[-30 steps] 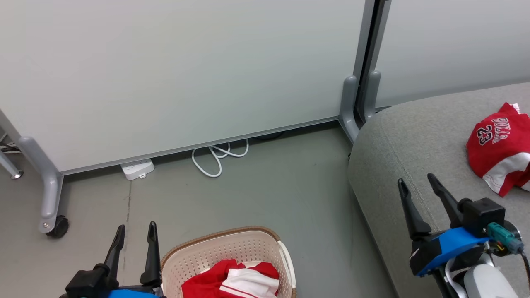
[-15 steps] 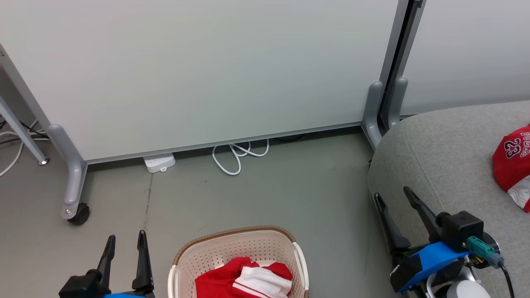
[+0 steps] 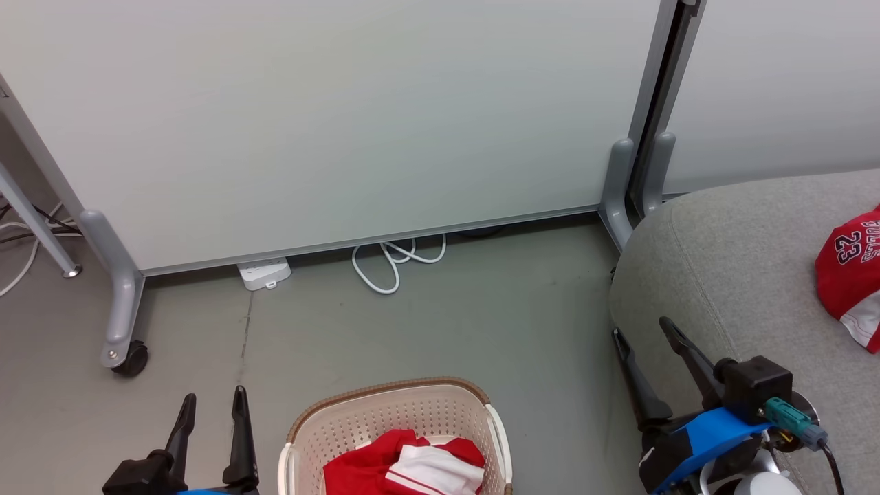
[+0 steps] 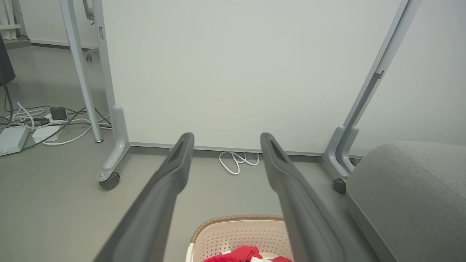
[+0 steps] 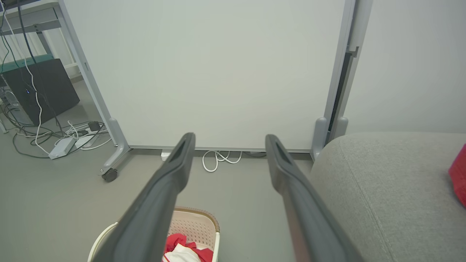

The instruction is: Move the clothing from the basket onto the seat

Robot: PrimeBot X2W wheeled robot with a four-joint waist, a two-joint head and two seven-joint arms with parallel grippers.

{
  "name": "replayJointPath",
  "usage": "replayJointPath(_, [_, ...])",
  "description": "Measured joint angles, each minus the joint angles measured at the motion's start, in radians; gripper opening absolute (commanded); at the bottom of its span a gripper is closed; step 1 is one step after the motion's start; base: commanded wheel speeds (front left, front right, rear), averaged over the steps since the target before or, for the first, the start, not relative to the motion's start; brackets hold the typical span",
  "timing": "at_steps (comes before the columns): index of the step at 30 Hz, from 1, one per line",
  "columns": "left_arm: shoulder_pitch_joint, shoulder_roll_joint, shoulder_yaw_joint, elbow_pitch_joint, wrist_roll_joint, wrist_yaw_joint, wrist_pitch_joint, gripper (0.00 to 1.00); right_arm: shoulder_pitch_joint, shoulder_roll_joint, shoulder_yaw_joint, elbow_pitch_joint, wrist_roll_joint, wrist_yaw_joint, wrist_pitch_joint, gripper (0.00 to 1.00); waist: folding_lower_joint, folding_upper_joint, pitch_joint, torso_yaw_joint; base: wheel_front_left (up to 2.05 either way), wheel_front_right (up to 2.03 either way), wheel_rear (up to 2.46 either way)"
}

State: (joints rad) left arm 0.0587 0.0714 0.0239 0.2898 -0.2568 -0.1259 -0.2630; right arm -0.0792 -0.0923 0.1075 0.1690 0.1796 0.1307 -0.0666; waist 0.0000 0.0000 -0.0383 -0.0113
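Clothing lies in two places. One red garment [image 3: 405, 471] with white striped panels sits crumpled in the basket [image 3: 385, 392] at the bottom of the head view. A jersey [image 3: 849, 271] lies on the seat [image 3: 742, 275] at the right edge of that view.

The left gripper [image 3: 214, 395] hangs over the floor just left of the basket, its fingers apart and holding nothing. In the left wrist view the left gripper [image 4: 226, 136] points at the wall panel, with the basket [image 4: 236, 220] and garment [image 4: 247, 254] low between the fingers.

The right gripper [image 3: 641, 327] stands at the seat's front corner, between the basket and the jersey and clear of both. Its fingers are spread and empty. In the right wrist view the right gripper [image 5: 230, 135] has the basket [image 5: 196, 213] with its garment [image 5: 182, 249] below its left finger. The seat [image 5: 382, 174] is to its right, with a sliver of jersey [image 5: 459, 174] at the far edge.

The jersey shows "23" in dark, white-edged numerals. The letters above run off the picture's edge, so the word cannot be read whole. The garment in the basket shows no print.

A white cable [image 3: 392, 261] and a power strip [image 3: 265, 273] lie on the floor at the panel's foot.
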Motion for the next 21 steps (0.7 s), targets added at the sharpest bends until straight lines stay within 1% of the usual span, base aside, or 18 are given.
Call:
replayJointPath(6, [-0.001, 0.009, -0.037, 0.018, 0.0, 0.0, 0.0, 1.0, -0.013, -0.01, 0.019, -0.021, 0.007, 0.0, 0.01, 1.0, 0.0, 0.0, 0.025, -0.016, 0.0, 0.0, 0.0])
replayJointPath(10, [-0.042, 0.021, -0.074, 0.033, -0.001, 0.0, 0.0, 1.0, -0.049, -0.023, 0.03, -0.058, 0.008, 0.0, 0.018, 1.0, 0.0, 0.0, 0.073, -0.029, 0.0, 0.0, 0.0])
replayJointPath(15, [-0.153, 0.043, -0.149, 0.09, -0.018, 0.0, 0.0, 1.0, -0.136, -0.036, 0.04, -0.117, 0.008, 0.0, 0.021, 1.0, 0.0002, 0.0, 0.181, -0.049, 0.0, 0.0, 0.0])
replayJointPath(21, [-0.352, 0.112, -0.287, 0.227, -0.041, -0.003, 0.0, 1.0, -0.265, -0.04, 0.052, -0.167, 0.008, 0.0, 0.012, 1.0, 0.0003, 0.0, 0.358, -0.077, 0.0, 0.0, 0.0])
